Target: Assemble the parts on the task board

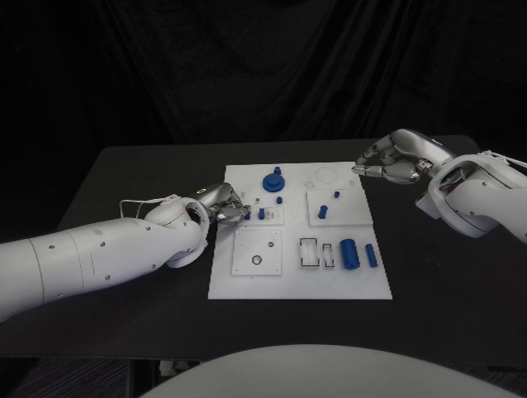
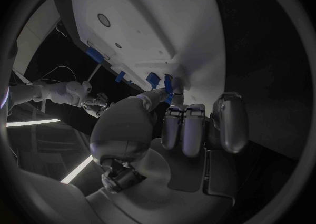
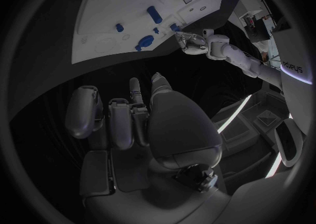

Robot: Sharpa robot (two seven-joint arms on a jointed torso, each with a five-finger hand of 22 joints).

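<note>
The white task board (image 1: 299, 278) lies mid-table. My left hand (image 1: 225, 203) is at its left edge and pinches a small blue part (image 2: 169, 91) between thumb and a finger, above the board's surface (image 2: 145, 18); the part shows beside the fingers (image 1: 246, 214). My right hand (image 1: 389, 162) hovers off the board's far right corner with its fingers curled in and nothing in them (image 3: 131, 116). On the board stand a blue round knob piece (image 1: 273, 182), a blue peg (image 1: 322, 211), a blue cylinder (image 1: 348, 253) and a slim blue bar (image 1: 371, 255).
A square plate with a round hole (image 1: 258, 249) and rectangular slots (image 1: 312, 251) sit in the board's near half. Black table (image 1: 455, 282) runs bare on both sides of the board. A thin cable (image 1: 143, 203) loops over my left wrist.
</note>
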